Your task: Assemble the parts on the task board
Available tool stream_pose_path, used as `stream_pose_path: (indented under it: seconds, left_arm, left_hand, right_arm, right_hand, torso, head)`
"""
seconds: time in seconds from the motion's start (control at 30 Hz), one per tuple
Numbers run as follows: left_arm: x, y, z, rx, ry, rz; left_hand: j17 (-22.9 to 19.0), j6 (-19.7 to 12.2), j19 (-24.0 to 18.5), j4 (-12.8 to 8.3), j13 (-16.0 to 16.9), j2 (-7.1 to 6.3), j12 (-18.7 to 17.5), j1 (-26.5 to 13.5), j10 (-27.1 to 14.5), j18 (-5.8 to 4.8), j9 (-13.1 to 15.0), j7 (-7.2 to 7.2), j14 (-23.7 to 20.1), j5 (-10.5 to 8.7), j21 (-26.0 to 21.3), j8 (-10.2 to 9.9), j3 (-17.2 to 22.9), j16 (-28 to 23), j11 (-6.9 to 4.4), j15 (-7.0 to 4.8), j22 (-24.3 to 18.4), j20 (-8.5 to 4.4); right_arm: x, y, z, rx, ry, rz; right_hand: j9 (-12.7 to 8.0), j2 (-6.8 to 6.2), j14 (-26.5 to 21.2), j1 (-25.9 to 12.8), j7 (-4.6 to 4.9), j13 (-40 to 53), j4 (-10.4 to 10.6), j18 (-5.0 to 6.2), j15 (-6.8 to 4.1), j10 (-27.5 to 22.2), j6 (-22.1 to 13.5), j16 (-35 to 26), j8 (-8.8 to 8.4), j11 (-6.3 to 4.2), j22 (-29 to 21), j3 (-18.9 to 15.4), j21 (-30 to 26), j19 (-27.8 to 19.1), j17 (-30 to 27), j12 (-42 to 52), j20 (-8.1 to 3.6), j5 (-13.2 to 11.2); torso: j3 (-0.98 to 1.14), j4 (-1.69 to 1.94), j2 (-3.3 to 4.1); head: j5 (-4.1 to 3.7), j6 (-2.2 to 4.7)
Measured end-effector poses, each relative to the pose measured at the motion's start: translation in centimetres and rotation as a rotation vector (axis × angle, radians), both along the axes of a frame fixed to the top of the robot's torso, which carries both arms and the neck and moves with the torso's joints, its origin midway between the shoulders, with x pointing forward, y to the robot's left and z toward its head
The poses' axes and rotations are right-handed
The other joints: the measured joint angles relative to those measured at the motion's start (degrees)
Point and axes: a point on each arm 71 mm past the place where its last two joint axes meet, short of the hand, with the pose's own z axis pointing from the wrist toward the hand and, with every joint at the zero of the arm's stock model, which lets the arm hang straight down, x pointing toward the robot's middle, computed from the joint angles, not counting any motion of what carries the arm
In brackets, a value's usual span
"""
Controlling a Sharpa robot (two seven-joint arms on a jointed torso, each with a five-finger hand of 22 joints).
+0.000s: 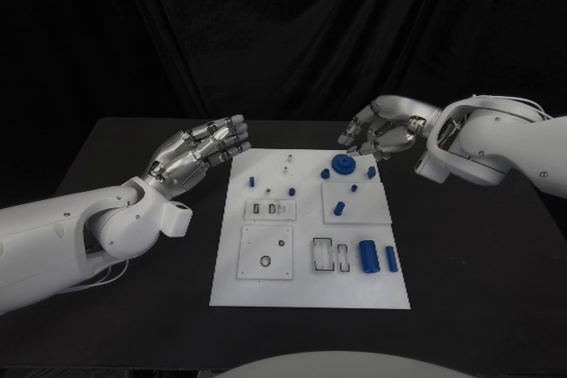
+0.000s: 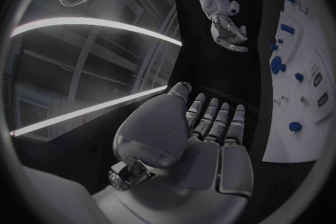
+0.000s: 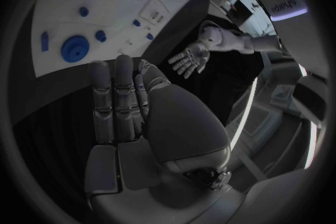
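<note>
- The left hand (image 1: 201, 152) hovers just beside the task board's (image 1: 310, 292) far left corner, fingers straight and close together, holding nothing; probably waiting its turn.
- The right hand (image 1: 380, 130) hangs over the board's far right corner with fingers loosely curled and nothing in them, near the blue gear (image 1: 342, 162), likely its next pick.
- The board lies mid-surface (image 1: 473, 271), parts spread loose for reach.
- Blue parts counted from the head view: one gear, two large cylinders (image 1: 369, 256) near the front, about five small pegs (image 1: 338, 207); tinier ones are unclear.
</note>
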Motion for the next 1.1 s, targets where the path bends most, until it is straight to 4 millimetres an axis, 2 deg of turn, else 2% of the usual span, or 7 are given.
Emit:
stream_pose_path:
  seconds: [0.1,0.2,0.33,0.53,0.8,0.93,1.1]
  left_arm:
    - [-0.3,0.1,0.4,-0.003,-0.004,-0.001]
    - [-0.6,0.1,0.5,-0.005,-0.005,-0.003]
    - [-0.8,0.3,0.8,-0.006,-0.009,0.0]
    - [-1.0,0.5,0.9,-0.007,-0.008,0.004]
    - [-1.1,0.4,1.0,-0.012,-0.005,0.002]
    - [-1.1,0.5,0.9,-0.013,-0.004,0.003]
    - [-1.1,0.6,0.9,-0.014,-0.003,0.005]
  left_hand:
    - [0.0,0.15,0.17,-0.16,0.0,0.0,0.0,0.0,0.16,0.0,0.0,0.15,0.0,0.21,0.0,0.0,0.16,0.17,0.16,0.0,0.0,0.15]
    - [0.0,0.2,0.17,-0.16,0.0,-0.24,0.22,-0.23,0.34,0.01,0.0,0.2,0.2,0.21,0.0,0.15,0.48,0.17,0.34,0.2,0.05,0.15]
    - [0.0,0.21,0.17,-0.31,-0.01,-0.3,0.22,-0.3,0.35,0.01,0.0,0.2,0.4,0.21,0.0,0.21,0.63,0.43,0.35,0.4,0.05,0.15]
    - [-0.01,0.52,0.17,-0.32,-0.01,-0.3,0.45,-0.3,0.49,0.02,0.0,0.52,0.4,0.21,0.21,0.21,1.11,0.65,0.49,0.4,0.05,0.15]
    - [0.05,0.51,0.58,-0.39,-0.01,-0.3,0.45,-0.3,0.51,-0.9,-0.01,0.52,0.61,0.45,0.2,0.21,1.5,1.03,0.51,0.61,0.04,0.15]
    - [0.05,0.51,0.58,-0.54,-0.01,-0.3,0.45,-0.3,0.31,-0.9,-0.01,0.51,0.61,0.45,0.2,0.21,1.66,1.06,0.71,0.61,0.04,0.15]
    - [0.05,0.51,0.58,-0.55,-0.02,-0.3,0.45,-0.3,0.3,-0.89,-0.01,0.52,0.6,0.45,0.2,0.21,1.66,1.06,0.71,0.61,0.04,0.15]
  right_arm:
    - [-0.1,0.7,0.0,-0.149,-0.098,0.013]
    - [-0.2,1.2,0.1,-0.265,-0.183,0.021]
    - [-0.3,1.6,0.2,-0.368,-0.268,0.027]
    - [-0.3,2.2,0.0,-0.447,-0.349,0.036]
    - [-0.4,2.5,-0.8,-0.475,-0.393,0.035]
    - [-0.6,2.4,-0.9,-0.475,-0.408,0.034]
    - [-0.8,2.2,-1.0,-0.478,-0.415,0.031]
  right_hand:
    - [0.44,-1.94,5.13,-0.92,-0.76,0.07,2.01,-2.45,-0.62,2.3,0.89,8.33,-1.13,-0.64,11.97,2.14,7.15,6.52,13.13,-1.07,-0.56,-0.33]
    - [0.77,-3.29,7.84,-2.26,-0.96,0.07,3.49,-3.29,-1.11,3.72,1.1,12.79,-1.93,-1.11,17.84,3.62,10.59,9.49,21.15,-1.98,-1.07,-1.48]
    - [0.98,-4.31,8.03,-2.72,-0.96,0.13,4.44,-3.28,-1.21,4.19,1.09,13.79,-2.77,-1.18,19.5,4.57,11.3,9.75,23.15,-2.63,-1.27,-2.89]
    - [0.98,-4.7,8.03,-2.33,-0.92,0.13,4.65,-3.28,-1.21,4.19,0.48,13.79,-3.55,-1.18,19.79,5.13,11.52,9.75,23.36,-3.19,-1.27,-2.89]
    - [1.16,-5.31,8.23,-2.21,-0.95,0.12,4.66,-3.26,-1.0,4.39,0.44,14.1,-3.81,-0.97,20.44,5.74,11.88,9.95,24.19,-3.69,-1.07,-2.89]
    - [1.21,-5.52,8.38,-2.42,-0.95,0.18,4.82,-3.26,-0.85,4.39,0.44,14.33,-4.15,-0.97,20.75,5.9,11.88,10.13,24.77,-3.97,-0.89,-3.11]
    - [1.2,-5.83,8.38,-2.11,-1.26,0.17,4.57,-3.26,-0.85,4.39,0.14,14.33,-4.65,-0.97,20.75,6.62,11.88,10.15,24.74,-4.52,-0.87,-3.11]
  torso:
    - [-0.63,0.39,0.96]
    - [-1.31,0.91,1.83]
    - [-2.15,1.53,2.83]
    - [-2.99,2.22,3.82]
    - [-3.63,2.92,4.76]
    - [-3.76,3.18,4.97]
    - [-3.76,3.12,4.98]
  head:
    - [-0.52,0.86]
    - [-1.37,1.77]
    - [-2.0,2.7]
    - [-2.44,3.61]
    - [-2.48,3.91]
    - [-2.64,3.8]
    - [-2.4,3.46]
